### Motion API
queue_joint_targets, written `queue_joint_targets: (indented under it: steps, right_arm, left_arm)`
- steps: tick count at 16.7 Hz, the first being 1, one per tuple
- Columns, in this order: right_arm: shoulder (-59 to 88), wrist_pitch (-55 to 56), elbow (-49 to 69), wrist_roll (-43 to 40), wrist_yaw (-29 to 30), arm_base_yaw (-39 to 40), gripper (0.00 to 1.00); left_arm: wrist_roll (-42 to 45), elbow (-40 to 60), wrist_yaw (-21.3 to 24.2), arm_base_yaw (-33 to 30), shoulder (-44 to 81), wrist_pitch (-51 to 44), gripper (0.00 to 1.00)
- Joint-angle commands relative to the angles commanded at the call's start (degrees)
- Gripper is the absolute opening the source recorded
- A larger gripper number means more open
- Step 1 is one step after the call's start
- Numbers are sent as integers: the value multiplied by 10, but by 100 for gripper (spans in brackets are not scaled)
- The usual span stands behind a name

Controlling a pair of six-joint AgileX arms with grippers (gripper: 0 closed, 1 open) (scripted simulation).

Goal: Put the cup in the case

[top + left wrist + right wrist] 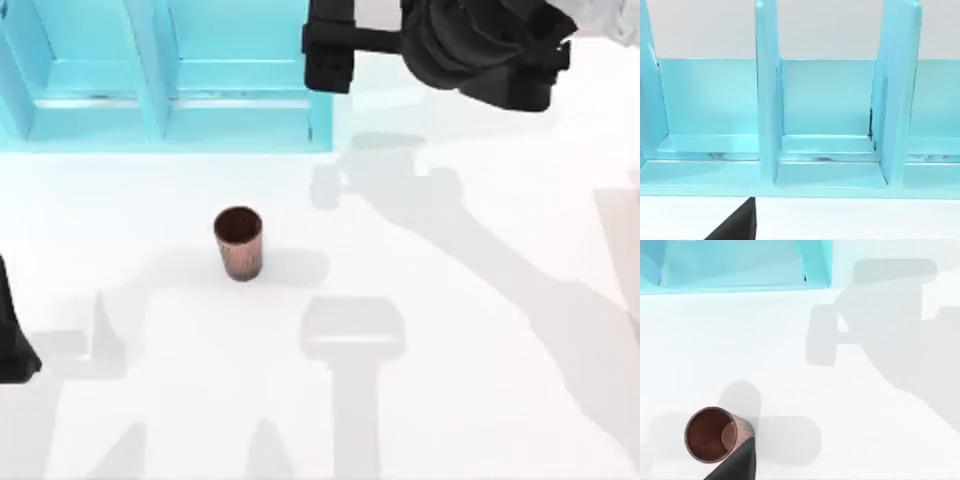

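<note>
Cup (238,242) stands upright on the white table (450,400), left of centre in the top view, mouth up, dark inside visible. It sits in open space, well apart from the case (150,90) and not touching anything. Right wrist view shows the same cup (712,434) from above, rim round and intact, with a black finger tip (737,465) at the picture's edge overlapping its lower wall; cannot tell whether that is contact or just line of sight.

Case is at the far left of the table, cyan, vertical dividers splitting it into compartments. Left wrist view looks straight into it: case (830,115) shows a full middle bay between two upright dividers and part of a bay on each side. Bays hold nothing.

Right gripper (328,45) is high at the far edge, just beside the case's right end, well apart from the cup. Cannot tell if its fingers are apart or closed; it holds nothing that can be seen.

Left arm (12,340) is at the table's left edge, dark body partly in frame; gripper state cannot tell.

No labels, brands or readable text visible on the cup, case or arms.
</note>
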Motion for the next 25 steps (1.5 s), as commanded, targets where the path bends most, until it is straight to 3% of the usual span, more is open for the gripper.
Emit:
queue_joint_targets:
  steps: [5, 10, 18, 25]
  right_arm:
    - [236, -128, 234, 85, 17, 73, 100]
    - [360, -196, 359, 130, 24, 108, 100]
    - [371, -189, 359, 129, 23, 107, 100]
    - [420, -47, 279, 103, 17, 81, 100]
  left_arm:
    - [0, 0, 0, 0, 0, 0, 100]
    - [0, 0, 0, 0, 0, 0, 100]
    - [0, 0, 0, 0, 0, 0, 100]
    - [0, 0, 0, 0, 0, 0, 100]
